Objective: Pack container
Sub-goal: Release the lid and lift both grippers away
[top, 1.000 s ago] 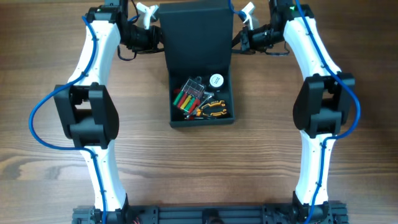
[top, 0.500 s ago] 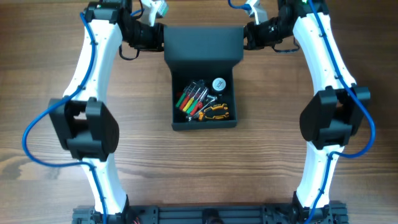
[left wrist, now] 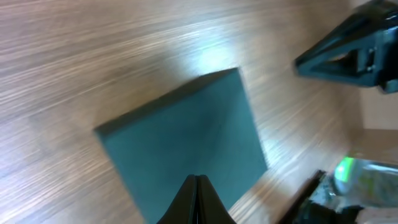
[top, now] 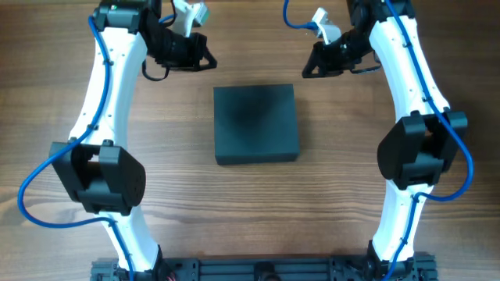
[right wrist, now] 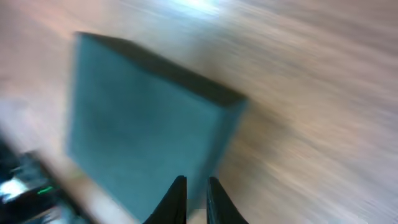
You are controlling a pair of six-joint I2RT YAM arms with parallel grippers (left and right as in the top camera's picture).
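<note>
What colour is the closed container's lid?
Plain matte dark teal-grey, the same as the rest of the container. The overhead view shows it best.

We see container (top: 256, 123) in plain matte dark teal-grey; table (top: 328, 203) warm brown, streaked with wood grain; left arm (top: 105, 86) and right arm (top: 410, 70) white with black joints; cables (top: 21, 199) bright blue.

Overhead top-down; both wrists near, toward container (top: 255, 123).
</note>
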